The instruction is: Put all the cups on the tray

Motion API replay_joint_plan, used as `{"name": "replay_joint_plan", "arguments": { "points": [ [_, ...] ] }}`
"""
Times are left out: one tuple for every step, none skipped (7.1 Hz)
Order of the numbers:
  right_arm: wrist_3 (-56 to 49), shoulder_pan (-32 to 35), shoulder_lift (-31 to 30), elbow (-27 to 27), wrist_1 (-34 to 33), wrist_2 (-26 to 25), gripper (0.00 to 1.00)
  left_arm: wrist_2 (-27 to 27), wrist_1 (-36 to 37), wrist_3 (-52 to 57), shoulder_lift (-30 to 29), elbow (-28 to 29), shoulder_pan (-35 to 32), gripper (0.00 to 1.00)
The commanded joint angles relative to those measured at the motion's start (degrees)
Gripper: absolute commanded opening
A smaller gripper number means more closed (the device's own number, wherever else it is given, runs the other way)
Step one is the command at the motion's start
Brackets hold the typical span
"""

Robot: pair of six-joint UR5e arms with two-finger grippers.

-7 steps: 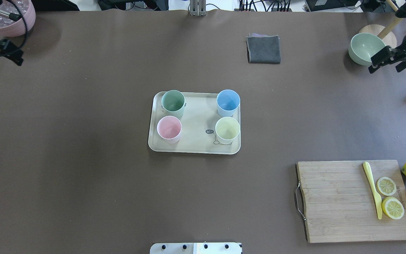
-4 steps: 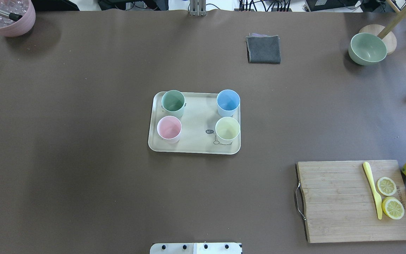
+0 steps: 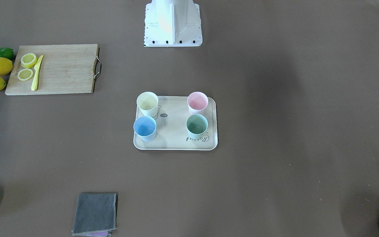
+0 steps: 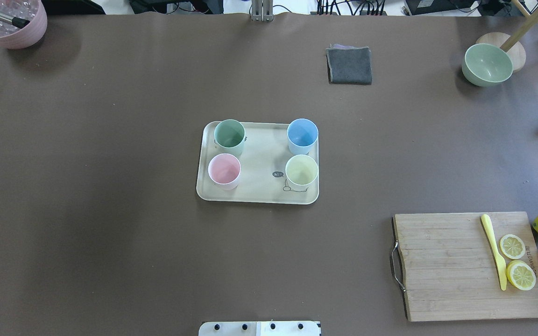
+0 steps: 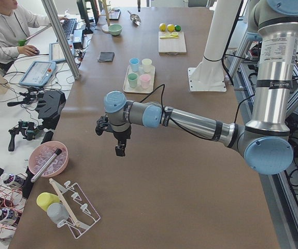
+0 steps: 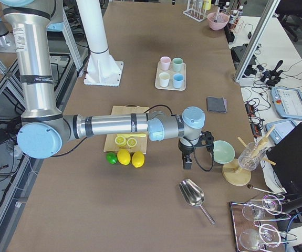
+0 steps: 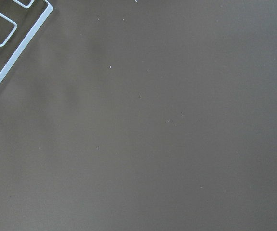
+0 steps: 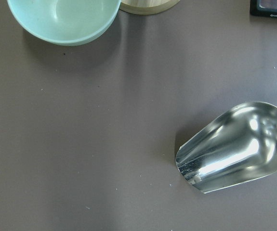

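On the left end of the table (image 4: 110, 186), the left gripper (image 5: 118, 148) hangs over bare surface, well apart from the tray (image 4: 259, 158). I cannot tell how far it is open, and I see nothing held in it. In the middle, the tray carries all four cups upright: the green cup (image 4: 229, 135) and pink cup (image 4: 224, 169) on its left side, the blue cup (image 4: 302, 134) and yellow cup (image 4: 301, 171) on its right. At the right end, the right gripper (image 6: 187, 157) hangs near the bowl (image 6: 223, 151) and scoop (image 6: 193, 193), its opening equally unclear.

The task looks finished. The arms only need to park, so they should stay high and keep away from the tray. The right one must also mind the bowl.

A second ago both grippers showed at the overhead view's far corners, and now neither does. The cups and tray have not shifted.
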Motion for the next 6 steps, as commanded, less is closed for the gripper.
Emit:
{"name": "replay_joint_plan", "arguments": {
  "points": [
    [0.0, 0.3, 0.1, 2.4, -2.8, -0.1, 1.00, -3.8, -0.1, -0.1, 0.3, -0.6, -0.1, 0.98],
    [-0.2, 0.0, 0.3, 4.7, -7.4, -0.2, 1.00, -4.1, -0.1, 0.0, 0.4, -0.5, -0.5, 0.98],
    [-2.4, 0.6, 0.2, 5.9, -8.2, -0.2, 1.00, -3.9, 0.0, 0.0, 0.4, -0.4, -0.6, 0.98],
    [-3.3, 0.7, 0.3, 6.0, -9.1, -0.1, 1.00, -3.8, 0.0, 0.1, 0.4, -0.2, -1.1, 0.98],
    [-3.4, 0.6, 0.4, 5.9, -9.2, -0.2, 1.00, -3.8, 0.0, 0.1, 0.4, -0.1, -1.2, 0.98],
    [-3.4, 0.6, 0.4, 5.9, -9.2, -0.1, 1.00, -3.8, 0.1, 0.1, 0.4, -0.1, -1.2, 0.98]
  ]
}}
